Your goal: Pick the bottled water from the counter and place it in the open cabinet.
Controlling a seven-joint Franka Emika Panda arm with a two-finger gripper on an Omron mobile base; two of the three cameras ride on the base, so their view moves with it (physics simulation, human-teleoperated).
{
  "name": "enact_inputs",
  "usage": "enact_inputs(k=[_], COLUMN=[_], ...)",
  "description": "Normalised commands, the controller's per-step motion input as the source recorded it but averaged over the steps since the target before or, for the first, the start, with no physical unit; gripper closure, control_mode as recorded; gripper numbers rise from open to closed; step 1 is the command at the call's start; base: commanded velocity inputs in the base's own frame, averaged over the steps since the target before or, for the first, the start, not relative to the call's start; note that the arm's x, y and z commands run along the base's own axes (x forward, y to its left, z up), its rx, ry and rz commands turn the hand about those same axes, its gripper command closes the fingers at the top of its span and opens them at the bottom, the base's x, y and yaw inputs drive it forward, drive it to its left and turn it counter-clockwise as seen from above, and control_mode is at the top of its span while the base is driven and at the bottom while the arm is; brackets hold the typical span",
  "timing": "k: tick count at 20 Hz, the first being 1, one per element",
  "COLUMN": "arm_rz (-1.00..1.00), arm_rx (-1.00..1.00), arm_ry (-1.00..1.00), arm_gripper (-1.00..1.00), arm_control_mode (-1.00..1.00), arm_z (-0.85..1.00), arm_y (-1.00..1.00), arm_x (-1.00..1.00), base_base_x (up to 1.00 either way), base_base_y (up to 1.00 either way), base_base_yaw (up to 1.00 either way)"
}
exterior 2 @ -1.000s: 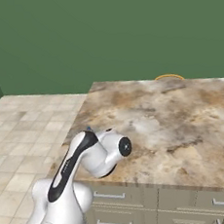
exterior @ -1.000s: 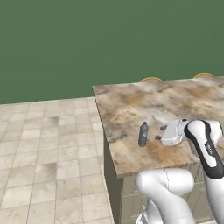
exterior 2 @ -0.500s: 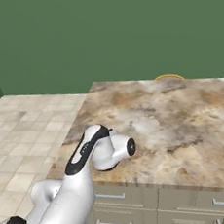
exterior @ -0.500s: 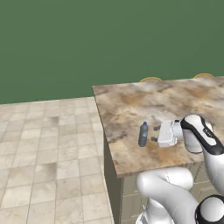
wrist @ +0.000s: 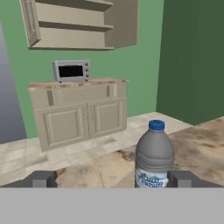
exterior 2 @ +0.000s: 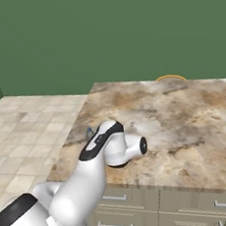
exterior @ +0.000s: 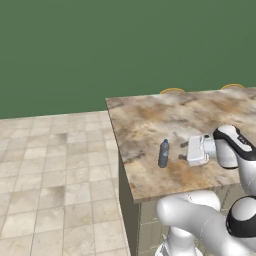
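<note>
The bottled water (exterior: 163,153) stands upright near the left edge of the counter (exterior: 150,120), a slim grey-blue bottle with a blue cap. My gripper (exterior: 184,151) lies level just to its right, pointing at it, jaws open and apart from it. In the hand view the bottled water (wrist: 154,155) rises just ahead of my gripper (wrist: 113,179), nearer the right fingertip (wrist: 183,178) than the left. From the right base view only a sliver of the bottled water (exterior 2: 91,133) peeks out behind my forearm. The open cabinet (wrist: 81,24) hangs on the far wall across the room.
A grey microwave (wrist: 71,71) sits on beige base cabinets (wrist: 81,116) under the open cabinet. Tiled floor (exterior: 55,165) stretches left of the counter (exterior 2: 183,107). Yellow-rimmed round things (exterior: 172,91) show past the counter's far edge.
My arm's upper links have swung lower while the hand stays level beside the bottle. The bottle has not moved and the jaws stay open.
</note>
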Motion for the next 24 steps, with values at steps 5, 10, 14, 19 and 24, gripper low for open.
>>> enact_inputs(k=[5, 10, 14, 19, 24], arm_rz=[0.04, 0.06, 0.07, 0.04, 0.04], arm_rx=[0.00, 0.00, 0.00, 0.00, 0.00], arm_ry=[0.00, 0.00, 0.00, 0.00, -0.01], arm_gripper=[-1.00, -1.00, -1.00, -1.00, -1.00], arm_control_mode=[-1.00, -1.00, -1.00, -1.00, -1.00], arm_z=[-0.17, -0.23, -0.22, -0.13, -0.04], arm_y=[0.00, 0.01, 0.04, 0.13, 0.06], arm_x=[0.16, 0.10, 0.21, 0.29, 0.13], base_base_x=[0.00, 0.00, 0.00, 0.00, 0.00], base_base_y=[0.00, 0.00, 0.00, 0.00, 0.00], base_base_yaw=[0.00, 0.00, 0.00, 0.00, 0.00])
